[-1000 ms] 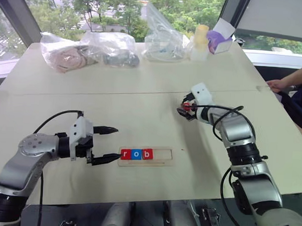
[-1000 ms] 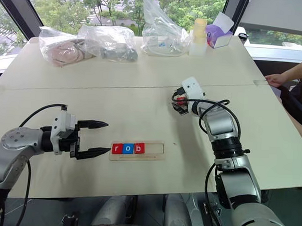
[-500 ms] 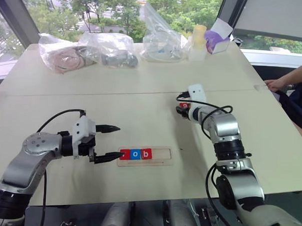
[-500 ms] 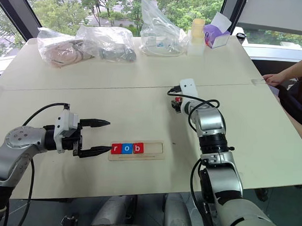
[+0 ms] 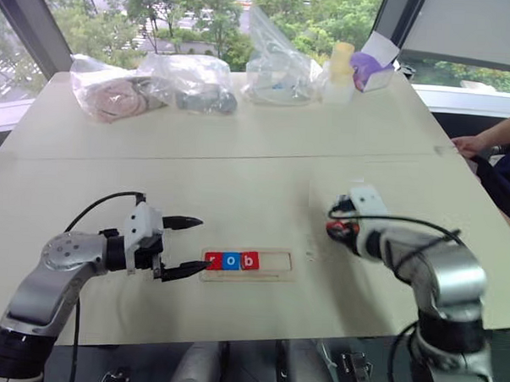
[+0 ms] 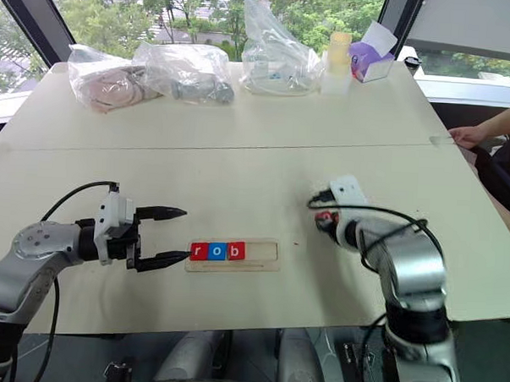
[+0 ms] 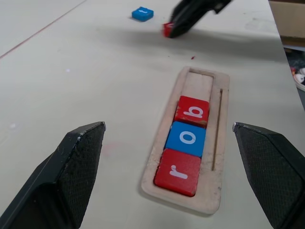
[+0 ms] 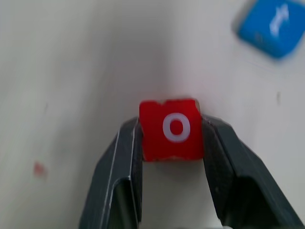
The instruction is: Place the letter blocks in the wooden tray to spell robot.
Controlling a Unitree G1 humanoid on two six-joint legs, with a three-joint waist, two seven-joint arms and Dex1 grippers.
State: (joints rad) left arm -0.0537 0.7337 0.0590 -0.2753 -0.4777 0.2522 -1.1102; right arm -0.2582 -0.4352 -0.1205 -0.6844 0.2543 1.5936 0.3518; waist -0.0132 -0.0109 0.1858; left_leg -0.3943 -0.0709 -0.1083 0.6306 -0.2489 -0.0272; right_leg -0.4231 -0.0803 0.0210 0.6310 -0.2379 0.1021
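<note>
The wooden tray [image 5: 274,262] lies near the table's front edge. Its left part holds a red r [image 7: 178,172], a blue o [image 7: 188,138] and a red b [image 7: 192,111]; its right part is bare. My left gripper [image 5: 200,244] hovers open just left of the tray, one fingertip close to the tray's left end. To the right of the tray and above the table, my right gripper [image 5: 336,230] is shut on a red o block [image 8: 172,130], squeezed between both fingers [image 8: 121,162]. A blue t block [image 8: 271,26] lies on the table beyond it.
Plastic bags [image 5: 116,88] with contents, a second bag [image 5: 281,69], a pale cup [image 5: 338,68] and a purple-and-white box [image 5: 372,69] line the far edge. A person's hand [image 5: 469,145] rests at the table's right edge.
My right gripper has shut on the red o block and drawn back toward the near side, closer to the tray's right end. The left gripper has stayed put.
</note>
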